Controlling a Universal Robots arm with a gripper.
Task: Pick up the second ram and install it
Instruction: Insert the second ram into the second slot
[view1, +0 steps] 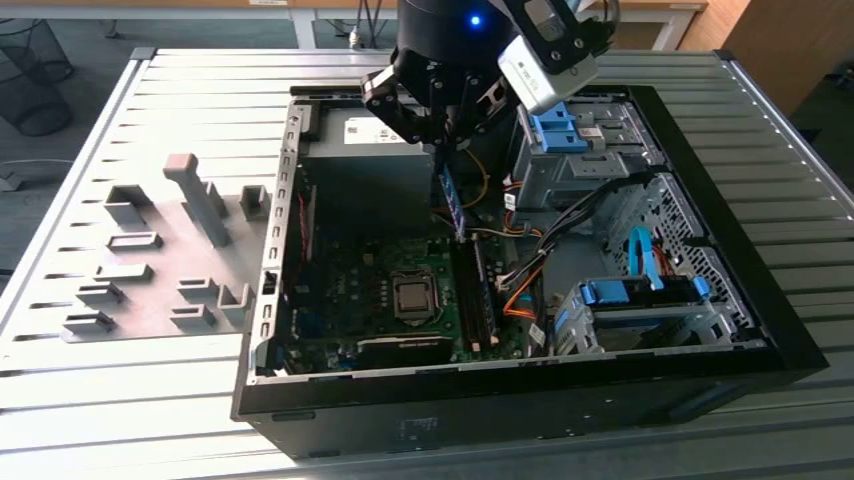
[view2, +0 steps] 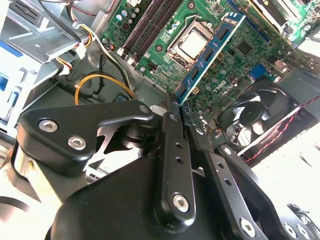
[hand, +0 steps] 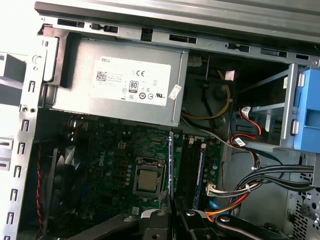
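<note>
The open computer case (view1: 787, 345) lies on the slatted table (view1: 147, 400), and the gripper (view1: 441, 135) hangs over the motherboard (hand: 115, 155) inside it, fingers clamped on the second ram (view2: 210, 52). The carry step is in hand. The stick hangs edge-down above the memory sockets (hand: 189, 167), beside the processor (hand: 148, 180); seating calls for squaring it to a free socket. Which socket is free seems unclear, and the fingers hide the stick's upper end.

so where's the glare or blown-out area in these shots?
Second wrist view: the corner beyond the case fan is washed out white. First wrist view: the area outside the case wall is overexposed, while the memory stick in the gripper stays evenly lit. Exterior view: the slatted table shows soft sheen.
</note>
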